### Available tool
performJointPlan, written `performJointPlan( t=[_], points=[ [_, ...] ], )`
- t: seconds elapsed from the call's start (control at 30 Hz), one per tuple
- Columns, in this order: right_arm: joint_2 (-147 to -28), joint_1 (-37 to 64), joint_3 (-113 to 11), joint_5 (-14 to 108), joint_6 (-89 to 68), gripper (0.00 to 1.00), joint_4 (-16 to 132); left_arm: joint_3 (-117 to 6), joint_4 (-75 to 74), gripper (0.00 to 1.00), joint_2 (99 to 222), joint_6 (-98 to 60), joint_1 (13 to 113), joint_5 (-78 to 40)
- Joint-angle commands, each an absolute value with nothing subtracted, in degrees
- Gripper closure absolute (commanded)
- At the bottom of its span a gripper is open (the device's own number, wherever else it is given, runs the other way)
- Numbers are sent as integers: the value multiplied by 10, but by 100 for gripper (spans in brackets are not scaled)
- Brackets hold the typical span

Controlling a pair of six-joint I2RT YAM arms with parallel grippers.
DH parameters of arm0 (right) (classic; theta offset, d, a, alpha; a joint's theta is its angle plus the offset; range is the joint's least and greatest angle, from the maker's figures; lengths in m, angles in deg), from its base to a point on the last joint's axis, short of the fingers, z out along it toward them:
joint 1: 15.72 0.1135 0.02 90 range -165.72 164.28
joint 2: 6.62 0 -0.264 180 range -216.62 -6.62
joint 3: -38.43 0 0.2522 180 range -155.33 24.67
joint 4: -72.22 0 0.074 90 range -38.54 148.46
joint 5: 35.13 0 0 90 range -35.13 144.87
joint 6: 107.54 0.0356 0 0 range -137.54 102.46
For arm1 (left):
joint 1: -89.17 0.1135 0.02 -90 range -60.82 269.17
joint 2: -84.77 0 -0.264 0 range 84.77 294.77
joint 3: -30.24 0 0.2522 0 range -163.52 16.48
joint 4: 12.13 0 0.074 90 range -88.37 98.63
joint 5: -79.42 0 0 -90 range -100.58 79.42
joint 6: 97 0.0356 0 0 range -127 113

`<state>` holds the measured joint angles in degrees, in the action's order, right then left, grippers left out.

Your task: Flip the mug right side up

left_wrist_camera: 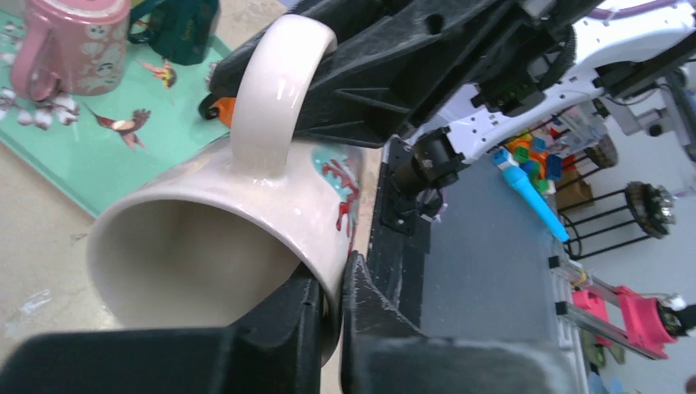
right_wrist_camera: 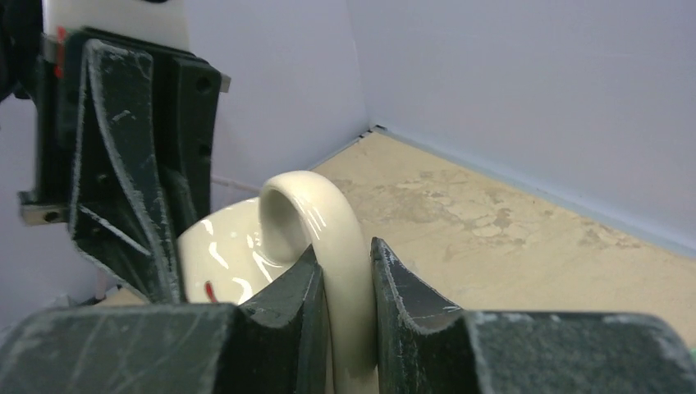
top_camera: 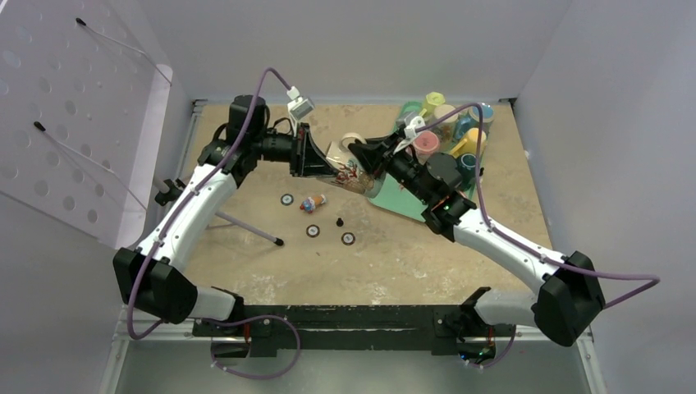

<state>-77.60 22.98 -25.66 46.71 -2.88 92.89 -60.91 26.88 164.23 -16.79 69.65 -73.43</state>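
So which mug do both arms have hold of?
The cream mug with red coral print: left fingers clamp its rim, right fingers pinch its handle. The other mugs stand clustered at the far right.

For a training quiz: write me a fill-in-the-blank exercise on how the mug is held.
On the mug, the right gripper clamps the ____.
The left gripper has one finger outside the mug and one ____ it.
The mug is gripped by ____ grippers at once.
Missing: handle; inside; both.
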Motion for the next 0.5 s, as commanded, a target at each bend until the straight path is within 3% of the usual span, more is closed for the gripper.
performJointPlan(
  t=[0.0, 0.07, 0.13, 0.2, 0.27, 0.47],
  points=[
    [-787, 234, -318, 488, -40, 100, 948, -621, 277, 100, 1633, -153, 684, -778],
    [-795, 234, -328, 478, -52, 98, 918, -637, 308, 100, 1644, -122, 684, -754],
    [-799, 233, -330, 481, -56, 58, 893, -654, 331, 100, 1653, -97, 684, -684],
    [-804, 232, -343, 524, -59, 9, 841, -674, 353, 100, 1663, -55, 684, -568],
    [-813, 231, -361, 561, -67, 4, 786, -704, 373, 100, 1682, -3, 685, -465],
    [-814, 211, -366, 699, -52, 2, 706, -800, 402, 100, 1790, 130, 676, -239]
  ],
)
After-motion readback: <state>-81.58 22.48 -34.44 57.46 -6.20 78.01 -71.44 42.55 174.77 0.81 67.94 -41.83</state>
